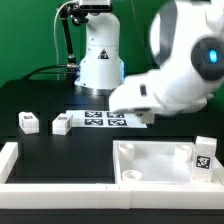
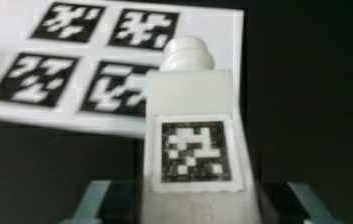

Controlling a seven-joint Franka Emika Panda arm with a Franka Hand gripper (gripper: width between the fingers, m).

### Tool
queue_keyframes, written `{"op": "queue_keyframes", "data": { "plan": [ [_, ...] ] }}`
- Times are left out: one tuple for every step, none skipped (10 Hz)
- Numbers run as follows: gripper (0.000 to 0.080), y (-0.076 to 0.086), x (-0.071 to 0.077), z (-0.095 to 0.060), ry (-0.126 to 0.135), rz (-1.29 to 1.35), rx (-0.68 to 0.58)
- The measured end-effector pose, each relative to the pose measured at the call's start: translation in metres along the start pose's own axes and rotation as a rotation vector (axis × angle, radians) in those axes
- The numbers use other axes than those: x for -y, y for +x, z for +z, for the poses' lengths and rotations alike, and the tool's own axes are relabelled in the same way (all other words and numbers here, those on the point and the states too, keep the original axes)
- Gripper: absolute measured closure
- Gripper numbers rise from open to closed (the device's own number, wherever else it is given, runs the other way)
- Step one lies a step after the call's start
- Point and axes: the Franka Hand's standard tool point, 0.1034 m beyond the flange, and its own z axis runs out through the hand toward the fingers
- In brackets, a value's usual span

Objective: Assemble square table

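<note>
The blurred white arm (image 1: 180,70) fills the upper part toward the exterior view's right and blocks the table behind it; the held leg shows just below its blurred pincer. 1 long low border wall (image 1: 8,160) runs along the near edge and the exterior view's left of the black table (image 1: 60,150). The 1 square table top (image 1: 150,165) lies in the lower part toward the exterior view's right, just inside the wall, rim up. The 1 marker board (image 1: 105,118) lies flat at mid-frame, partly covered by the arm. In this view 3 other legs show: 2 loose ones, leg (image 1: 28,122) and leg (image 1: 62,125), near each other toward the exterior view's left, and 1 upright leg (image 1: 203,155) at the top's near corner toward the exterior view's right. The wrist view best shows the fourth, the held leg (image 2: 194,110), tag facing the camera, with 4 tags of the marker board (image 2: 84,60) behind it. The gripper (image 2: 194,203) is closed narrowly on this leg, 1 finger (image 2: 98,200) on each side.
</note>
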Motion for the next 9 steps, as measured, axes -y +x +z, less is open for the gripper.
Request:
{"op": "queue_keyframes", "data": {
  "plan": [
    [0.0509, -0.009, -0.010, -0.020, 0.014, 0.016, -0.054],
    [0.0509, -0.026, -0.019, -0.031, 0.023, 0.000, -0.039],
    [0.0509, -0.041, -0.029, -0.030, 0.025, -0.066, 0.035],
    [0.0509, -0.030, -0.030, -0.032, 0.021, -0.059, -0.030],
    [0.0509, -0.028, -0.030, -0.036, 0.020, -0.061, -0.106],
    [0.0509, -0.026, -0.032, -0.039, 0.022, -0.060, -0.210],
    [0.0509, -0.026, -0.035, -0.034, 0.092, -0.029, -0.243],
    [0.0509, -0.018, -0.039, -0.053, 0.145, -0.004, -0.284],
    [0.0509, -0.012, -0.046, -0.091, 0.183, 0.012, -0.369]
  ]
}}
